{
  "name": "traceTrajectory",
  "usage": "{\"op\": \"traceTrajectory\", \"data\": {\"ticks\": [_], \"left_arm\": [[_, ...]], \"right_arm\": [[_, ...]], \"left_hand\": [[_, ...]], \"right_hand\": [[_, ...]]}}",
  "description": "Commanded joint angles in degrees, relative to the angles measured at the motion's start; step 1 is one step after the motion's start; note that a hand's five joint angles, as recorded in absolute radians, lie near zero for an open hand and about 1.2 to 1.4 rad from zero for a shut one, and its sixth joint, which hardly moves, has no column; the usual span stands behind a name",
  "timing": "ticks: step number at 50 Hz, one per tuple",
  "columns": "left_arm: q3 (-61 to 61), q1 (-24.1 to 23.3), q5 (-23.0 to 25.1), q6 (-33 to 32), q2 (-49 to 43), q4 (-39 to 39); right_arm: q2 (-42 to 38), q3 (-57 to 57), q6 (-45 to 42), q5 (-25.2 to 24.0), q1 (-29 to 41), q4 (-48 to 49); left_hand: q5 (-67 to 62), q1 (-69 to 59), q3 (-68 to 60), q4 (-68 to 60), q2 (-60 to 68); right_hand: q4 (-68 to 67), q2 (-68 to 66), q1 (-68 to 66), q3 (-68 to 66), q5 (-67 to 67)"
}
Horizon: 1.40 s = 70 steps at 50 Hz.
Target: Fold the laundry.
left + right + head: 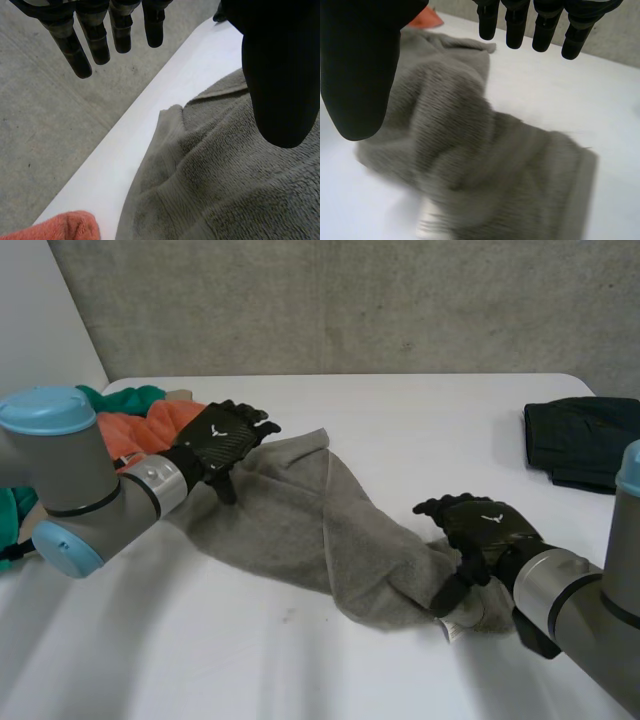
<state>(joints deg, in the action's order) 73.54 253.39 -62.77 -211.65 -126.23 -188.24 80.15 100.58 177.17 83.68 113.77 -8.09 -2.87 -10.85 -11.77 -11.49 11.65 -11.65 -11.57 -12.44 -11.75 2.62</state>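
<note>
Colourful pile [135, 425] is half hidden behind the left arm, and the dark garment [582, 440] is cut off. The grey towel [320, 520] lies rumpled on the table [400, 410], running diagonally from the left hand [222, 435] to the right hand [485, 530]. Both hands have straight fingers, gripping nothing.

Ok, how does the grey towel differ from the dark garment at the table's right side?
The grey towel lies rumpled and twisted, stretched across the white table; the dark garment looks folded into a compact stack. The grey towel has the left hand at one end and the right hand at the other, both open; the dark garment lies apart from both. Both rest on the table.
</note>
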Motion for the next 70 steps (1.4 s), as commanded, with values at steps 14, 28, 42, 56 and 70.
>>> {"op": "traceTrajectory", "data": {"ticks": [14,28,42,56,70], "left_arm": [[-5.4,-5.1,1.4,4.1,-3.0,-1.9],[-17.5,-8.7,4.1,-2.3,-12.8,3.3],[-16.2,-13.2,9.5,-5.4,-15.7,10.2],[-19.3,-14.5,9.6,-6.0,-15.7,14.5],[-21.9,-11.3,-18.3,9.0,-0.7,-16.4]], "right_arm": [[-13.7,-8.3,4.4,6.1,7.5,9.0],[4.0,-3.2,-14.4,-2.5,12.2,4.5],[6.6,-3.0,-15.7,-3.0,10.2,3.8],[6.3,-4.2,-18.4,-5.3,7.8,4.3],[-4.3,-24.1,-20.4,-2.2,0.7,19.7]], "left_hand": [[2.9,0.9,1.8,1.5,-1.6],[2.9,0.9,1.8,1.5,-1.6],[-10.3,-12.3,-11.4,-11.7,11.5],[-67.1,-69.1,-68.2,-68.5,68.4],[-67.1,-69.1,-68.2,-68.5,68.4]], "right_hand": [[-68.3,-68.4,-67.6,-68.3,67.4],[-68.3,-68.4,-67.6,-68.3,67.4],[-68.3,-68.4,-67.6,-68.3,67.4],[-68.3,-68.4,-67.6,-68.3,67.4],[-68.3,-68.4,-67.6,-68.3,67.4]]}}
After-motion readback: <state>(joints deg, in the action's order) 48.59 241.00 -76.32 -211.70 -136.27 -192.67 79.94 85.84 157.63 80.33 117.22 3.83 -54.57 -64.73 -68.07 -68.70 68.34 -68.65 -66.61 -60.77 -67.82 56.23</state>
